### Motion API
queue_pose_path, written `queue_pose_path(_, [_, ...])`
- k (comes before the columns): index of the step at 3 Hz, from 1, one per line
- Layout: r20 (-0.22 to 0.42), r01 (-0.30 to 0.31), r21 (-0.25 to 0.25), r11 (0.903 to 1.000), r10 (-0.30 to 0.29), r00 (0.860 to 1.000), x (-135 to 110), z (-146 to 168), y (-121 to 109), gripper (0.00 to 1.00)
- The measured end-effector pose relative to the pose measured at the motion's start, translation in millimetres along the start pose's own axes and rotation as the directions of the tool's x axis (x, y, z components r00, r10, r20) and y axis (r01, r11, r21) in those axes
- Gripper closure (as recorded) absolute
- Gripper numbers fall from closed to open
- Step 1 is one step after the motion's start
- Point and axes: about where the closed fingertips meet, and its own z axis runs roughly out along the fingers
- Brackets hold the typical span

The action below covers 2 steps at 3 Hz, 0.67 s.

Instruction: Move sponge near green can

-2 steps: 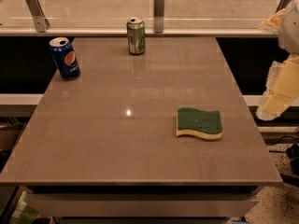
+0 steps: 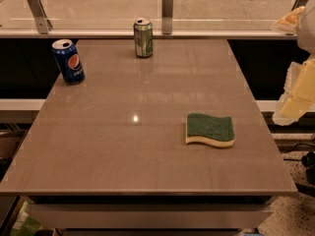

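Off the right edge of the surface [image 2: 113, 151], my claw [image 2: 297, 100] hangs out beside the rim, well apart from everything on top. From this angle I cannot tell whether it is released or clenched, though I see nothing held in it.

Sponge [image 2: 210, 130] lies flat on the near right part of the surface, green scouring side up, pale foam showing along its front edge, nothing touching it. Green can [image 2: 143, 38] stands upright at the far edge, close to the middle, well apart from the sponge. Blue Pepsi can [image 2: 68, 61] stands at the far left. That one's not my target, so it's out of the plan.

By my reading we're at the very first step, the approach: no grasp made, sponge not yet moved. The next move, as I judge it, calls for bringing the claw in over the surface from the right, lining it up above the sponge and coming down to pinch it across its short side, since it sits low and flat. After that comes a carry toward the far edge. The set-down wants care: near the green can but not nudging it, because a light upright can will likely tip.
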Motion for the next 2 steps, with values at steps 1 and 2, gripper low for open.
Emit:
queue_pose_path(1, [0.093, 0.016, -0.023, 0.9996, -0.014, 0.996, 3.1, 1.2, 2.2, 0.0])
queue_pose_path(2, [0.21, 0.031, -0.057, 0.9979, -0.019, 0.977, 9.1, 8.3, 8.4, 0.0])
